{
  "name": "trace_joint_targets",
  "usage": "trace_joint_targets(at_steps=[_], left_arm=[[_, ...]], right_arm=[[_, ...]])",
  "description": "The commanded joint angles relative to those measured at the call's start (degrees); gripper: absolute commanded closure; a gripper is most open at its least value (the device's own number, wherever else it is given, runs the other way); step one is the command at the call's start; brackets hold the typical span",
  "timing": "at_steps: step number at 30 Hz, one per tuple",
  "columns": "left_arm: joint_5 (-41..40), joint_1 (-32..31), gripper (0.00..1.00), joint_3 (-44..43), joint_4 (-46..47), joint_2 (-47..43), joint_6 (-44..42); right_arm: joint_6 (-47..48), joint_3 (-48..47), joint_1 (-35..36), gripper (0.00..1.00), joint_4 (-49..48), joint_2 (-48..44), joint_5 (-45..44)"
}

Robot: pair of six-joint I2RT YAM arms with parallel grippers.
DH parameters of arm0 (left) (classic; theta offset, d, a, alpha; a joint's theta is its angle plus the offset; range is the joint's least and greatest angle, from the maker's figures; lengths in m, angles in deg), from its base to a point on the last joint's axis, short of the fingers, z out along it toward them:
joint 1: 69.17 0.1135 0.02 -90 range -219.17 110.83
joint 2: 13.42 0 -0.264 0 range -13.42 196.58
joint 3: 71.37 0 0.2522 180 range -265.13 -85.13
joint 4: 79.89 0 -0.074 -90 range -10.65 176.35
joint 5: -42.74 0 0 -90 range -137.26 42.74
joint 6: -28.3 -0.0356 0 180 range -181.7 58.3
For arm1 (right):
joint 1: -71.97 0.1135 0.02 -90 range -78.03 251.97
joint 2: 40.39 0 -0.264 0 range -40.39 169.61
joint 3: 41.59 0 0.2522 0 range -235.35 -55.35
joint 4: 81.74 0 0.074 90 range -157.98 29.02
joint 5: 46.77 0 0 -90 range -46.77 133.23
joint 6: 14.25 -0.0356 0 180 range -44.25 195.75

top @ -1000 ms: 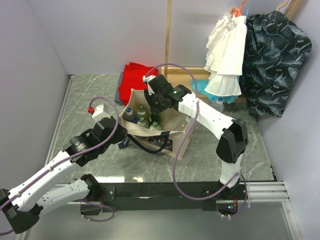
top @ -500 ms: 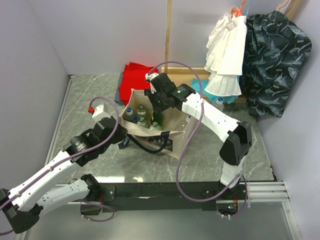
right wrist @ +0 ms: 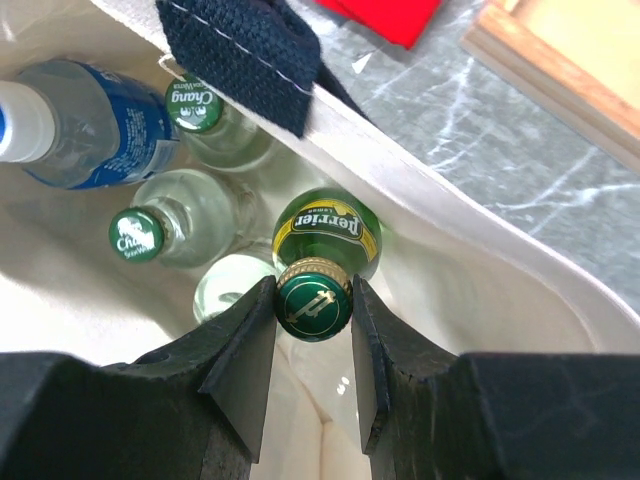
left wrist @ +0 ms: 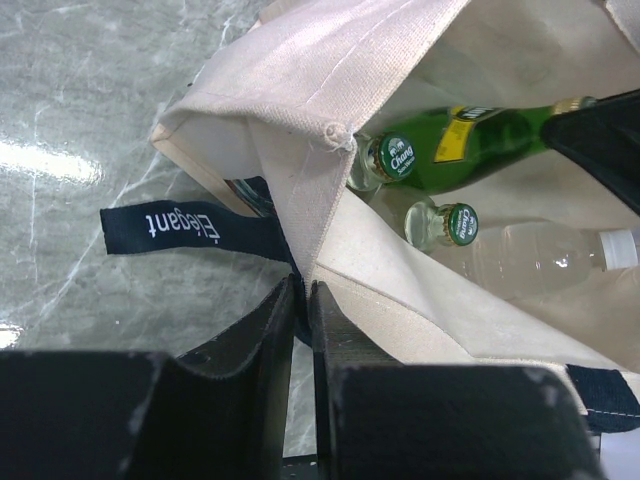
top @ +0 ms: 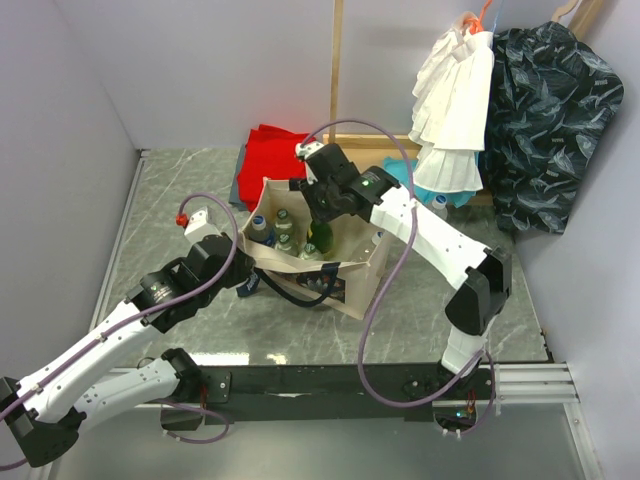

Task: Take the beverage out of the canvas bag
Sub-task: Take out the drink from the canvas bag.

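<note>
Grey marble tabletop [top: 180, 190], lilac walls [top: 200, 60]; canvas bag [top: 352, 262] mid-table. L gripper [left wrist: 303, 296] jaws pinch its rim, R gripper [right wrist: 312, 300] jaws clamp green bottle [right wrist: 326, 236] by cap.

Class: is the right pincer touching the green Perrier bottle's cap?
Touching. In the right wrist view the right pincer clamps the cap of the green Perrier bottle, both fingers against it.
</note>
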Motion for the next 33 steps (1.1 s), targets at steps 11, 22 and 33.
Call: trace_joint_targets(at_steps=[11, 22, 33], left_arm=[[-0.61, -0.01, 0.83, -0.50, -0.62, 1.07, -2.47], [-0.17, -0.09, 0.83, 0.11, -0.18, 0.64, -2.12], [0.09, -0.09, 0.84, -0.06, 0.26, 1.25, -2.47]], right_arm=[[1.40, -6.25, 0.22, 1.00, -3.50, -9.47, -4.84], [1.84, -8.53, 0.31, 1.00, -2.70, -10.52, -5.63], [1.93, -8.44, 0.40, 1.00, -2.97, -12.98, -6.24]])
